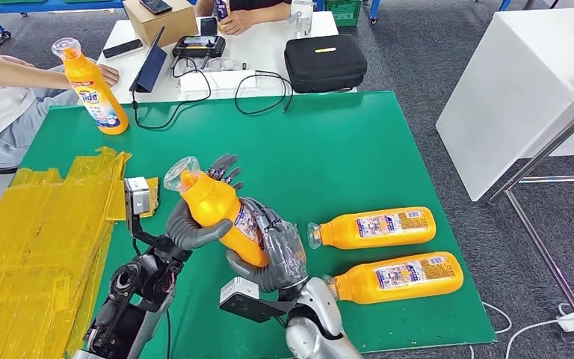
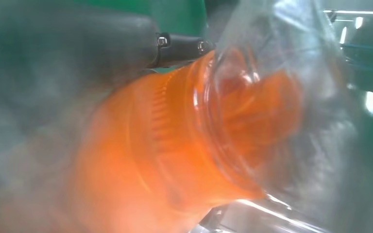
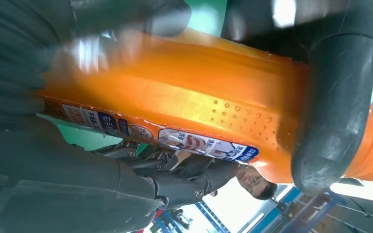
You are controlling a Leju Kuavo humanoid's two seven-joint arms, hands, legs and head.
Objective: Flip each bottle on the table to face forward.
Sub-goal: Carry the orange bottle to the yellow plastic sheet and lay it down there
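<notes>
An orange bottle (image 1: 217,211) with a clear cap is raised above the green table (image 1: 329,142), tilted with its cap up and to the left. My left hand (image 1: 194,224) is closing around its upper body and my right hand (image 1: 273,258) grips its lower end. The left wrist view is close on the bottle's neck and clear cap (image 2: 252,111); the right wrist view has the bottle's side and label (image 3: 175,111) with a thick finger (image 3: 335,111) across it. Two more orange bottles (image 1: 377,226) (image 1: 400,275) lie on their sides at the right. A fourth bottle (image 1: 97,93) stands upright on the table at the far left.
Yellow sheets (image 1: 37,247) cover the table's left part. A white table (image 1: 217,52) behind carries a black case (image 1: 324,62), a tablet, cables and a cardboard box. A white cabinet (image 1: 523,90) and a metal frame (image 1: 560,202) stand at the right.
</notes>
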